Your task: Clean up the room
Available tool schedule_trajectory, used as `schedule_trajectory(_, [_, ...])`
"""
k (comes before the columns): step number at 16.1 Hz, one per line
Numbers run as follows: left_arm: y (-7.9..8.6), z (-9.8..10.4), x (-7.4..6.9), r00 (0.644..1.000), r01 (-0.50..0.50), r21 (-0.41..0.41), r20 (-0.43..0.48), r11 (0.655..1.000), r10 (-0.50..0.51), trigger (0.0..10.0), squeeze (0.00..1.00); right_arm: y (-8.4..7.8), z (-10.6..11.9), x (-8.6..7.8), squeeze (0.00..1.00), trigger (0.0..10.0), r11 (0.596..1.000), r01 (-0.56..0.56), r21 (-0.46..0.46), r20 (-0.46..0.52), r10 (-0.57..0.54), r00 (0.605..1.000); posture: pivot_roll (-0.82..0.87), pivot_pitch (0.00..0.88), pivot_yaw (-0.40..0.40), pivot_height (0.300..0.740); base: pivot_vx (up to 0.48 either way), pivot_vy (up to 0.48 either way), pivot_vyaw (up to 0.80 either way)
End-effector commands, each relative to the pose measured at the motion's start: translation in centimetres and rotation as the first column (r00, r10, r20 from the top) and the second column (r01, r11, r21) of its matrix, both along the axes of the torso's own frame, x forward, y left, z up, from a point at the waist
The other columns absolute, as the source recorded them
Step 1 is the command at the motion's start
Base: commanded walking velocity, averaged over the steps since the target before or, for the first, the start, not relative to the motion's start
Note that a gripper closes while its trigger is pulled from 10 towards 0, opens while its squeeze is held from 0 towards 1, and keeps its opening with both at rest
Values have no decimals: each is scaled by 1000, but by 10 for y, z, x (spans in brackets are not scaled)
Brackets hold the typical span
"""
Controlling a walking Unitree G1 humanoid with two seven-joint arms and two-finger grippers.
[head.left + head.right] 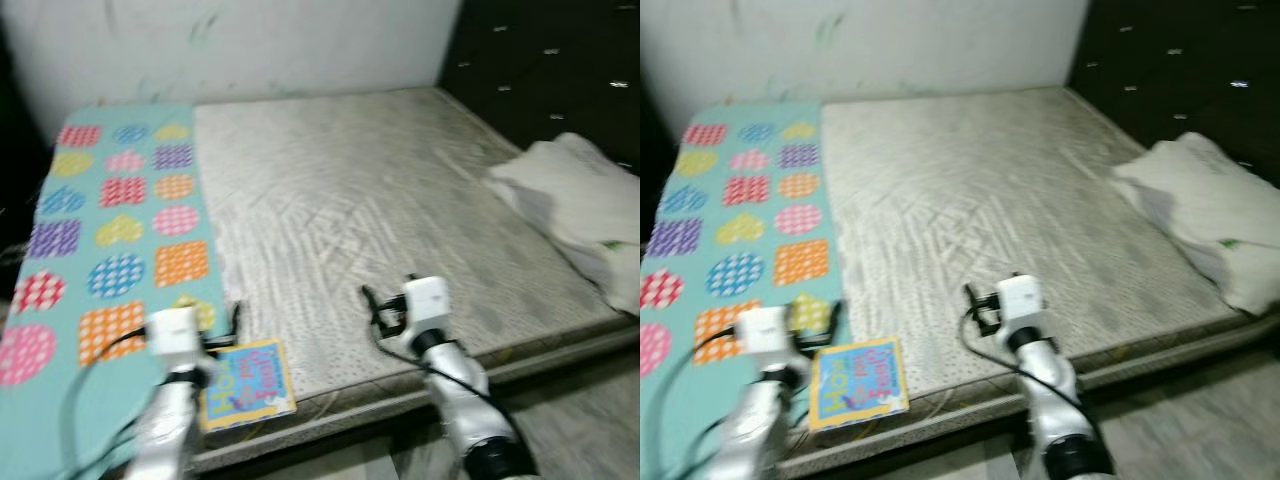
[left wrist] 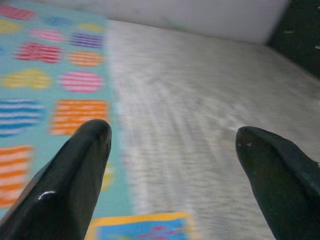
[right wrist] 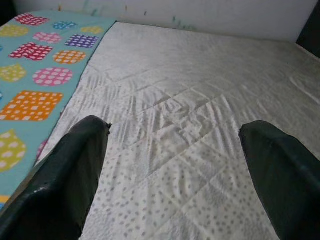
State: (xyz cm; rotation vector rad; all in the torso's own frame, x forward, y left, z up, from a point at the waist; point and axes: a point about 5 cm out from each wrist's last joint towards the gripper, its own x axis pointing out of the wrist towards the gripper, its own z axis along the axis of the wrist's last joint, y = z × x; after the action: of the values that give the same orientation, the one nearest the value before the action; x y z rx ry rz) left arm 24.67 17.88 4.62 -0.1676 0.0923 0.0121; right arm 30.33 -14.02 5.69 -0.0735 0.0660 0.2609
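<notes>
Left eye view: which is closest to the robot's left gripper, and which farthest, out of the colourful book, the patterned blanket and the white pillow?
From the left gripper:
1. Colourful book, just below it at the bed's near edge.
2. Patterned blanket, alongside on the bed's left; nearly as close, hard to separate from the book.
3. White pillow, clearly farthest, across the mattress on the right.

The big grey-white quilted cloth mattress [image 1: 370,220] looks soft, matt and bumpy with stitched lines, the teal cloth blanket with bright dotted shapes [image 1: 110,230] looks smooth, the colourful paper book [image 1: 245,382] looks a bit shiny, and the white cloth pillow [image 1: 580,210] looks crumpled.
</notes>
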Motion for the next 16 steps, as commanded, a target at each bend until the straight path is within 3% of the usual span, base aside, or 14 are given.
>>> schedule_trajectory(1, [10,1,-12,1000,-25,14,3,1000,25,10000,0,-14,5,-4,0,10000,1000,25,13,13,-25,1000,-49,0,-32,740,0,0,0])
schedule_trajectory(3, [17,1,-28,1000,-31,27,-7,999,31,10000,0,-33,9,-14,0,10000,998,55,10,23,-55,998,-46,0,-37,740,0,0,0])
schedule_trajectory(5, [17,-1,-37,999,-28,37,-21,999,29,10000,0,-41,8,-21,0,10000,998,67,10,9,-67,998,-47,0,-41,740,0,0,0])
schedule_trajectory(10, [15,19,-42,1000,-17,51,9,999,17,10000,0,-33,13,-30,0,10000,998,50,30,-23,-50,999,-37,0,-60,740,0,0,0])
schedule_trajectory(13, [15,35,-42,999,-33,54,35,998,31,10000,0,-32,22,-29,0,10000,996,65,63,-41,-62,997,-21,0,-78,740,0,0,0])
schedule_trajectory(14, [15,39,-43,998,-47,60,42,997,45,10000,0,-34,24,-27,0,10000,985,116,130,-80,-107,991,-22,2,-81,740,0,0,0])
schedule_trajectory(16, [15,44,-40,997,-67,47,47,997,65,10000,0,-33,29,-23,0,10000,986,116,118,-74,-108,991,-29,19,-92,740,0,0,0])
